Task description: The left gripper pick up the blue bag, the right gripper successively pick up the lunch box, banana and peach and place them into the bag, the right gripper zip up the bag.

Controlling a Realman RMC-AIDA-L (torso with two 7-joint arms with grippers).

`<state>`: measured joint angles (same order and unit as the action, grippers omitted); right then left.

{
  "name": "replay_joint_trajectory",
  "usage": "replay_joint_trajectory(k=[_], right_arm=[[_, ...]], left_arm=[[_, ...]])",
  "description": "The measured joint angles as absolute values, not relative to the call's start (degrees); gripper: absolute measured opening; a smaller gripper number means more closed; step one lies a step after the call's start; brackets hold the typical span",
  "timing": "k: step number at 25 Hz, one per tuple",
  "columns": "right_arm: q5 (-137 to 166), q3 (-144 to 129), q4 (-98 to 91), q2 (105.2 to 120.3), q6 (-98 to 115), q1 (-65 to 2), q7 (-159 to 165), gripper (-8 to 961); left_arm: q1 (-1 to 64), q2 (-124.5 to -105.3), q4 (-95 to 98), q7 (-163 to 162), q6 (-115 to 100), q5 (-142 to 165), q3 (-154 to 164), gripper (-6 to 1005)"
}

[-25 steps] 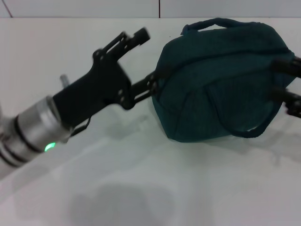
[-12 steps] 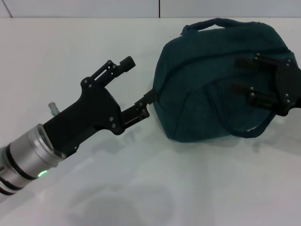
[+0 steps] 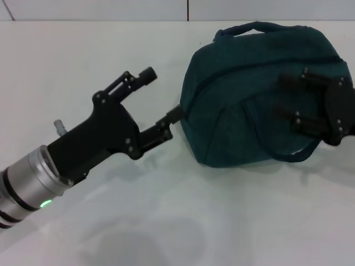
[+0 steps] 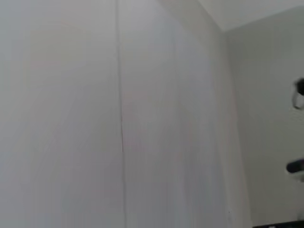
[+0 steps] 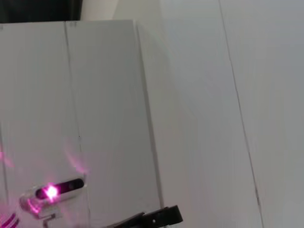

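Observation:
The blue bag lies bulging on the white table, handle at the far side. Its zip seam runs across the top with no gap showing. My left gripper is open just left of the bag. Its lower fingertip is at the bag's left edge, and I cannot tell if it touches. My right gripper is open over the bag's right part, fingers pointing left, holding nothing. The lunch box, banana and peach are out of view.
The table's back edge meets a pale wall. Both wrist views show mostly pale wall panels. The right wrist view also holds a small device with a pink light.
My left gripper has moved only a little down and to the left, its lower fingertip still at the bag's left edge. My right gripper has moved in from the right over the bag.

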<state>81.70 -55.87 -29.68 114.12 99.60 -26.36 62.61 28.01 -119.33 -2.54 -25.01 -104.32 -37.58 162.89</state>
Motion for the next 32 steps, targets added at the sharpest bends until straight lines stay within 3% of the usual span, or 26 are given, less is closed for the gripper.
replay_joint_trajectory(k=[7,11,16,27,32], right_arm=[[89.4,-59.0,-34.1,112.46,106.2,-26.3,62.5,632],[89.6,-58.9,-34.8,112.70,106.0,-26.4,62.5,632],[89.8,-59.0,-34.8,113.00,105.3,-26.4,62.2,632],[88.6,-58.6,-34.2,113.89,104.3,-25.3,60.3,632],[88.4,-58.5,-34.4,114.38,103.3,-24.8,59.8,632]], left_arm=[[30.4,-117.50,-8.1,-28.6,-111.1,-25.1,162.9,777],[31.4,-116.11,-8.9,-31.2,-112.8,-22.0,162.9,772],[31.5,-116.05,-9.2,-31.4,-112.9,-21.8,163.0,766],[31.6,-116.01,-10.1,-31.1,-113.3,-21.6,162.9,583],[31.6,-116.01,-10.5,-31.0,-114.0,-21.9,162.9,583]])
